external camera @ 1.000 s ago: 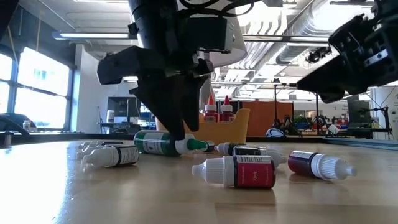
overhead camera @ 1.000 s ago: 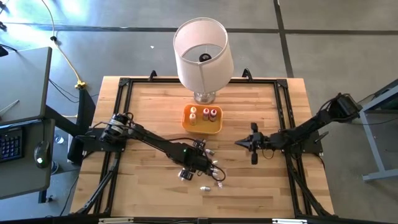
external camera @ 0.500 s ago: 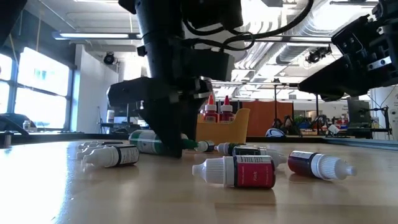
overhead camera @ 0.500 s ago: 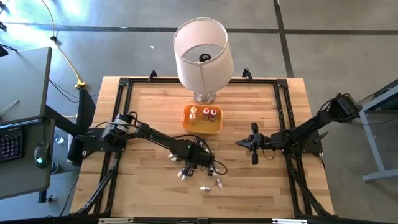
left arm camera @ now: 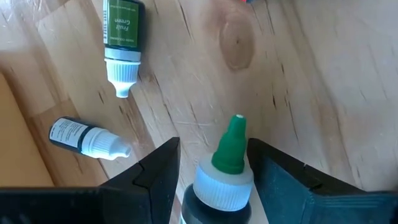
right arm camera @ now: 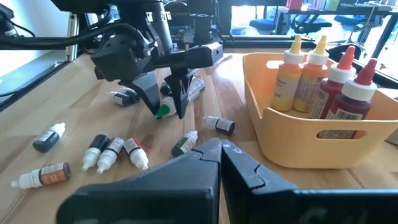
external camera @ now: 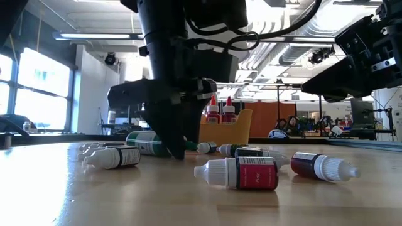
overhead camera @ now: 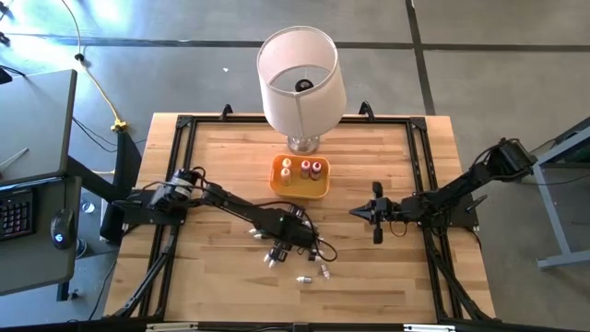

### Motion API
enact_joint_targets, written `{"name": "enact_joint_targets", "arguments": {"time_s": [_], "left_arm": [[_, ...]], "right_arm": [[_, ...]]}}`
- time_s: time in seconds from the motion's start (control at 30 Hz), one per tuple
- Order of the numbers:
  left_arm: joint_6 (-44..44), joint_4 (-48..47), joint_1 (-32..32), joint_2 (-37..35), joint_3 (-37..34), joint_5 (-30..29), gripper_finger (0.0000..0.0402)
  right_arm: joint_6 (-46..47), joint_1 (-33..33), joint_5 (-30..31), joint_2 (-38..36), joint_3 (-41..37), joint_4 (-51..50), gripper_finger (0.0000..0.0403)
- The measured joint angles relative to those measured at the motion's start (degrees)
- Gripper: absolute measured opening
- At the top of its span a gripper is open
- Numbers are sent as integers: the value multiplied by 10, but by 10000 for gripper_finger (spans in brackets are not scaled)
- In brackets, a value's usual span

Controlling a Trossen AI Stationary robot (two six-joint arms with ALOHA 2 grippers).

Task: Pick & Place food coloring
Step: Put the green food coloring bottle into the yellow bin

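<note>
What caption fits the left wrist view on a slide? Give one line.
Left end effector straddles a green-tipped food coloring bottle on the wooden table; two more bottles lie nearby.

The high view looks straight down on the whole table (overhead camera: pixel 212 148); the low view sits at tabletop level, close to the left gripper (external camera: pixel 177 150). The left wrist view peers closely between that gripper's fingers, and the right wrist view faces it from across the table, sharing the scattered bottles (right arm camera: pixel 115 151).

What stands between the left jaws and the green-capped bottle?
Nothing visible. The left gripper already has one jaw on each side of the green-capped bottle, low at the table. Whether they touch it is unclear.
</note>
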Motion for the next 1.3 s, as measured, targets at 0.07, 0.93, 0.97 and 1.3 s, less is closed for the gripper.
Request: {"name": "enact_joint_targets", "arguments": {"time_s": [0.07,0.93,0.97,1.3], "left_arm": [[-1,-9,0,1,7,4,188],[3,-47,0,2,16,35,169],[3,-46,0,2,16,35,159],[-11,-64,0,0,35,37,96]], "right_arm": [[0,0,0,0,0,0,0],[1,0,0,0,0,0,0],[1,0,0,0,0,0,0],[2,0,0,0,0,0,0]]}}
